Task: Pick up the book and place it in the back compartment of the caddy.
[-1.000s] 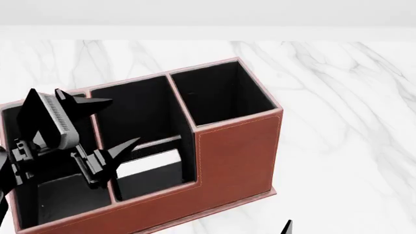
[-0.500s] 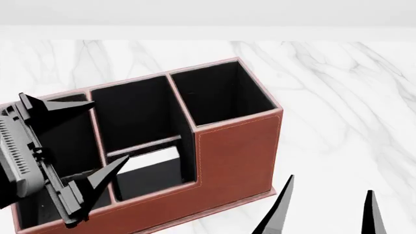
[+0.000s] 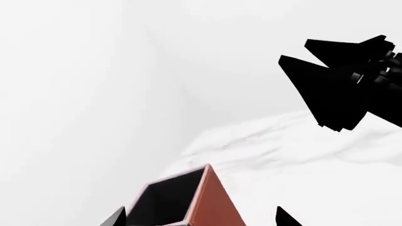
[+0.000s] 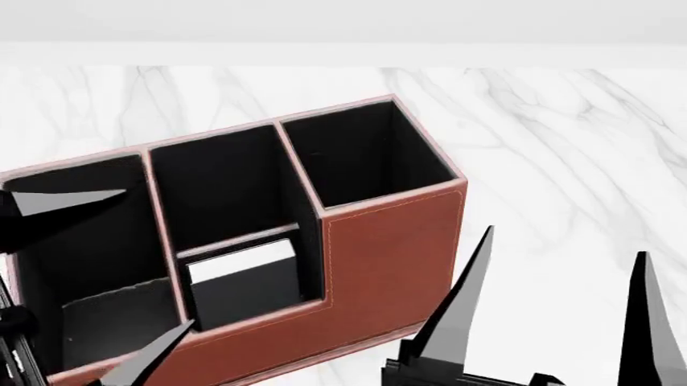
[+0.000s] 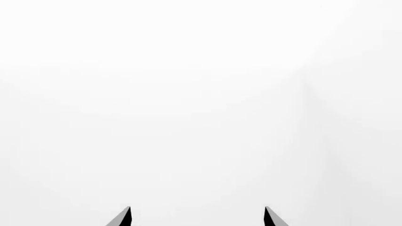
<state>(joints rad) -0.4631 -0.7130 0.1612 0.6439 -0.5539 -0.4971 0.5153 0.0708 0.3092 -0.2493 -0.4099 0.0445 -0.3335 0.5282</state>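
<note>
A reddish-brown caddy point(image 4: 392, 241) with pale rims and black lining is seen standing on a white marbled worktop point(image 4: 558, 145), set at an angle to the worktop's far edge. In the head view its tall square cell lies toward the far right end, a second deep cell sits beside it, and a wide cell is found at the left end. In front of the middle cell, behind a low brown wall, the back compartment point(image 4: 244, 281) is seen, and the book point(image 4: 238, 261) lies inside it, with its white page edges turned upward and its dark cover only partly visible. The left gripper point(image 4: 96, 273) is held spread wide and empty at the caddy's left end, one fingertip over the left cell and the other near the front wall. The right gripper point(image 4: 558, 277) is also held apart and empty, its two pointed fingers raised over the bare worktop just beside the caddy's near right corner, with nothing between them.
</note>
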